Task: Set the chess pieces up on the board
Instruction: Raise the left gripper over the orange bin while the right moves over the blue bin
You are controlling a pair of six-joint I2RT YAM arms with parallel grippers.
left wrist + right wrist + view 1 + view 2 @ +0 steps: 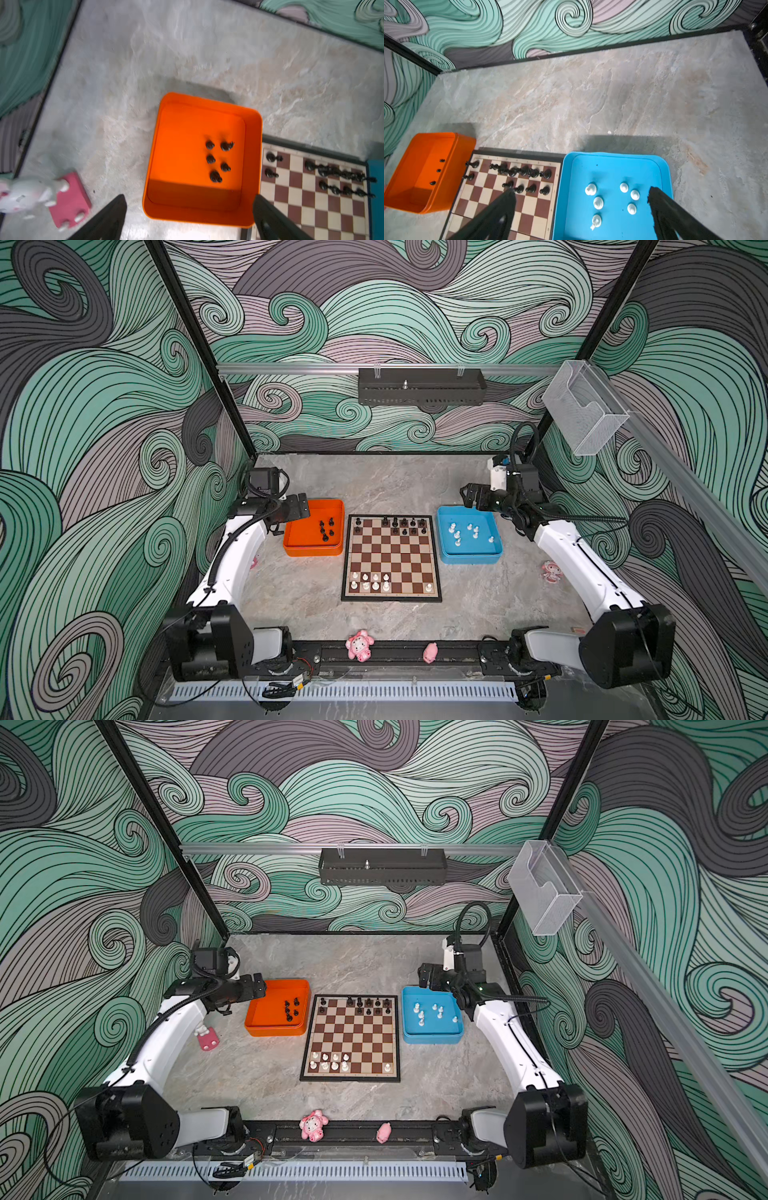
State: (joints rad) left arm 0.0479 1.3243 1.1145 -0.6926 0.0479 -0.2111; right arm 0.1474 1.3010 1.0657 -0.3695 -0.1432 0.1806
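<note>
The board [390, 556] lies mid-table. Several black chess pieces [395, 523] stand in its two far rows and several white ones [375, 585] in its two near rows. More black pieces [211, 159] sit in the orange tray [301, 539] left of the board. More white pieces [598, 203] sit in the blue tray [469, 559] on the right. My left gripper [189, 199] is open and empty above the orange tray's left wall; its view is blurred. My right gripper [581, 191] is open and empty over the blue tray's far edge.
Pink toy figurines lie around: two on the front rail [359, 645] [430, 652], one by the right arm [551, 571], one with a pink block [206, 1038] beside the left arm. A black basket [419, 385] and a clear box [584, 406] hang on the rails.
</note>
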